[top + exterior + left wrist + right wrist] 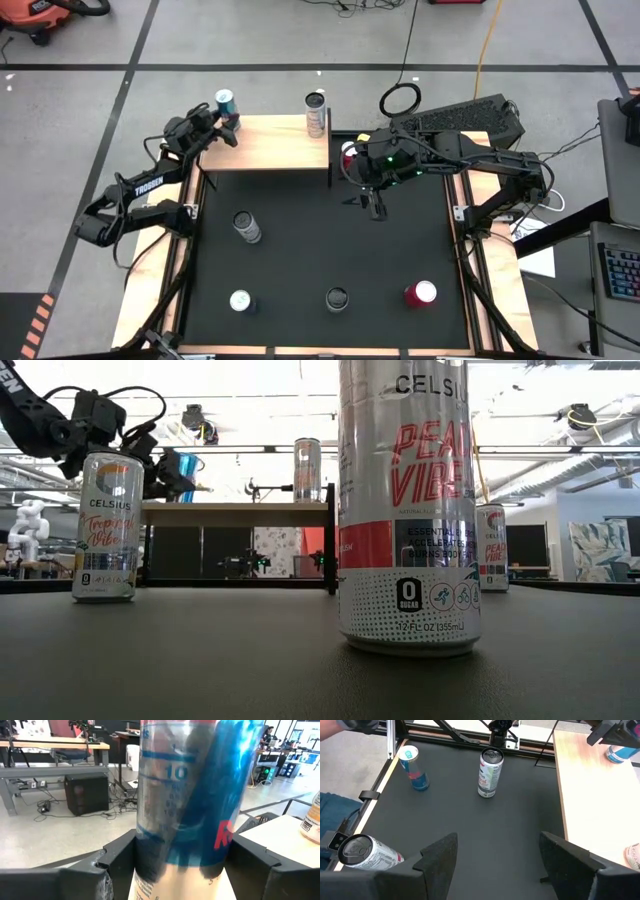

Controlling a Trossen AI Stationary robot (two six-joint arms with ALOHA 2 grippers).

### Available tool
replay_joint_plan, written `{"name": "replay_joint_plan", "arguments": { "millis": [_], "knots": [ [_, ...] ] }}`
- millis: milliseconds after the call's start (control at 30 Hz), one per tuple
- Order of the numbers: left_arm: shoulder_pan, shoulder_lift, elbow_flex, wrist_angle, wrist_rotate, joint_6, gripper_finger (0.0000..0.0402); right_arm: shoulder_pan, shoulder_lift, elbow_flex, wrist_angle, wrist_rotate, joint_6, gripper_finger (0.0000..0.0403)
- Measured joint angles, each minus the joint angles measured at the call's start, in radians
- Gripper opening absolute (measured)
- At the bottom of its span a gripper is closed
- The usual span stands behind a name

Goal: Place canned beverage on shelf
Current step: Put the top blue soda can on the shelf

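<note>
"CELSIUS" on near can [407, 510]

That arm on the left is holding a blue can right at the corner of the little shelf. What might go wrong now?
Two things, I would guess. The left pincer holds the blue can at the far left corner of the shelf, so set down there it might tip off the edge. Sliding it along instead might knock the silver can already standing on the shelf.

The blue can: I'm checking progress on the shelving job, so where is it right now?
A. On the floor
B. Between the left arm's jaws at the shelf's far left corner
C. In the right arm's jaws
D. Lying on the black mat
B: the blue can sits between the left gripper jaws at the shelf corner.
</note>
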Motion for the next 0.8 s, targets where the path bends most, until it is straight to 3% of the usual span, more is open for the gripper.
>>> {"name": "replay_joint_plan", "arguments": {
  "millis": [400,800],
  "knots": [
    [0.000,-0.009,0.000,-0.026,0.000,0.009,0.0267,0.000,0.000,0.000,0.000,0.000,-0.002,0.0263],
    [0.002,-0.142,-0.004,-0.186,-0.019,0.053,0.0268,0.000,0.000,0.000,-0.010,0.000,-0.002,0.0263]
  ]
}}
